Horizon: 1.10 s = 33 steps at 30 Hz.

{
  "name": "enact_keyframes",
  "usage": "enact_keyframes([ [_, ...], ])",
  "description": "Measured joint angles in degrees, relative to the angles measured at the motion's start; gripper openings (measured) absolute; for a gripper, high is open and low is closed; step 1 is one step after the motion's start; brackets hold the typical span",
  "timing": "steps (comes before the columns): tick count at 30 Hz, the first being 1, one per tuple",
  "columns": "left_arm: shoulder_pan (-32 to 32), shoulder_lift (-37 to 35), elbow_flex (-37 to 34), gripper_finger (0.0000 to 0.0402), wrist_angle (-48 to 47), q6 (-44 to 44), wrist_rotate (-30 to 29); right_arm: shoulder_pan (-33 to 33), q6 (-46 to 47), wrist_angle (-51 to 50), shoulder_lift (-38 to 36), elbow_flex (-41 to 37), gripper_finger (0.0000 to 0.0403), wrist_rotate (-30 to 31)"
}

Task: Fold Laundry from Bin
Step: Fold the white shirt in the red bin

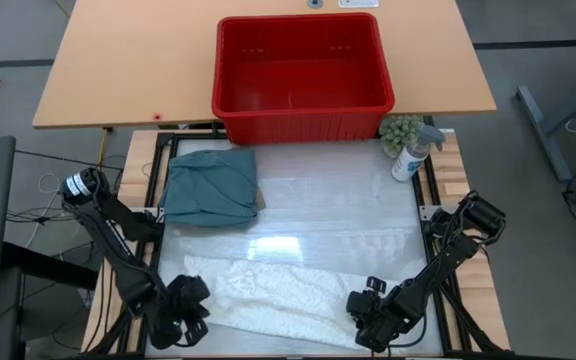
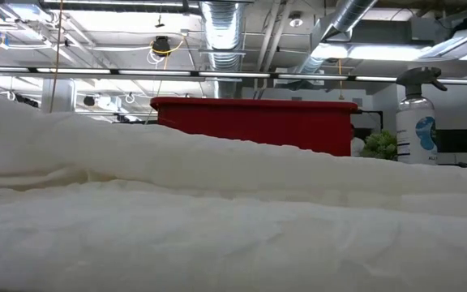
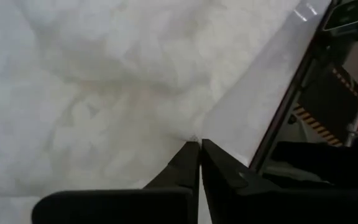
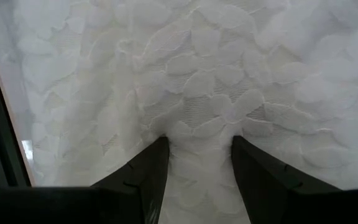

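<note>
The white garment (image 1: pixel 268 290) lies spread flat along the near edge of the desk (image 1: pixel 358 210), laid out wide, I'd say, so both arms can take an end and fold it. The left gripper (image 3: pixel 199 146) sits at the garment's near left corner with its fingers clenched tight together; the cloth's edge meets their tips, though whether any fabric is really pinched I can't make out. The right gripper (image 4: pixel 199 142) is down at the right end, fingers released and standing apart, with the leaf-patterned cloth lying between them, not yet squeezed. Further back a teal-green garment (image 1: pixel 208 186) rests folded near the left side, probably already dealt with. The red bin (image 1: pixel 301 110) stands beyond, looking empty
</note>
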Motion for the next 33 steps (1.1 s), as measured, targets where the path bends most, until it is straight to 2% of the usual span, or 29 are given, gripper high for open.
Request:
enact_keyframes([
  [11,-4.0,0.0,0.2,0.0,0.8,-7.6,-0.5,0.7,0.0,0.0,0.0,0.0,0.0203,0.3],
  [17,-5.1,0.0,0.2,0.0002,0.3,-10.0,-4.3,0.7,0.0,0.2,0.0,0.0,0.0203,0.3],
  [20,-5.0,0.0,0.2,0.0017,0.4,-10.4,-4.4,0.7,0.0,0.2,0.0,0.0,0.0203,0.3],
  [25,-5.0,0.0,0.2,0.0063,1.5,-13.8,-4.8,0.7,0.0,0.1,0.0,0.0,0.0203,0.3],
  [27,-5.0,0.0,0.2,0.0078,2.8,-15.0,-8.5,0.7,0.0,0.1,0.0,0.0,0.0203,0.3],
  [31,-4.6,0.0,0.3,0.0091,-0.4,-18.5,-20.9,0.7,0.0,0.1,0.0,0.0,0.0203,0.3],
  [33,-3.1,0.0,0.3,0.0092,-5.8,-20.3,-21.9,0.7,0.3,0.1,0.0,0.0,0.0203,0.3],
])
